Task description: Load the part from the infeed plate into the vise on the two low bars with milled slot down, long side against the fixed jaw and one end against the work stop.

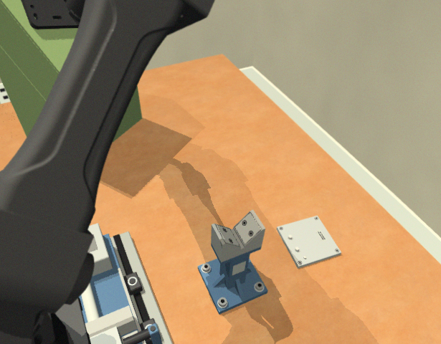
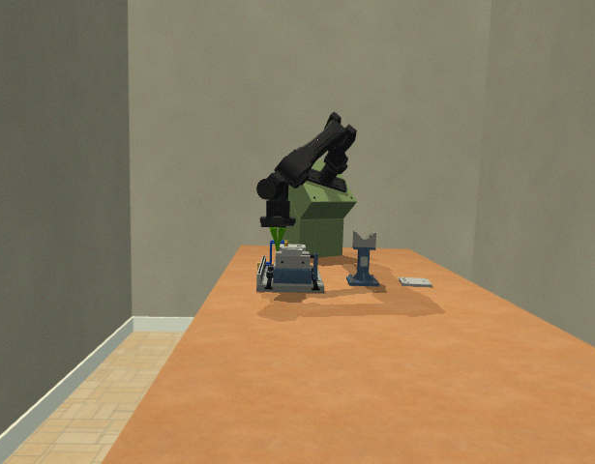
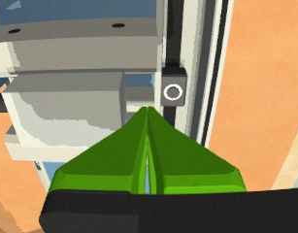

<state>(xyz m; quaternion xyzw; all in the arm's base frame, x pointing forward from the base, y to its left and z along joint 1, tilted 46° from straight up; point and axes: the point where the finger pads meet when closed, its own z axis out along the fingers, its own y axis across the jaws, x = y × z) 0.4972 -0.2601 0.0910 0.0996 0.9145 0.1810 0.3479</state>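
Observation:
In the wrist view my gripper's green fingers (image 3: 149, 113) are shut together with nothing between them. Their tip points down at the vise (image 3: 90, 58), next to the end of a grey block (image 3: 65, 91) that lies between the jaws; this looks like the part. A small black fitting with a white ring (image 3: 174, 92) sits just past the fingertip on the vise's dark rail. From the exterior view the gripper (image 2: 277, 238) hovers just above the vise (image 2: 290, 270). The infeed plate (image 1: 308, 240) is bare. The V-block (image 1: 238, 233) holds nothing.
My dark arm (image 1: 53, 147) fills the left of the top view and hides most of the vise (image 1: 116, 289). A green machine housing (image 2: 319, 219) stands behind the vise. The V-block stands on a blue bolted base (image 1: 232, 287) between the vise and the plate.

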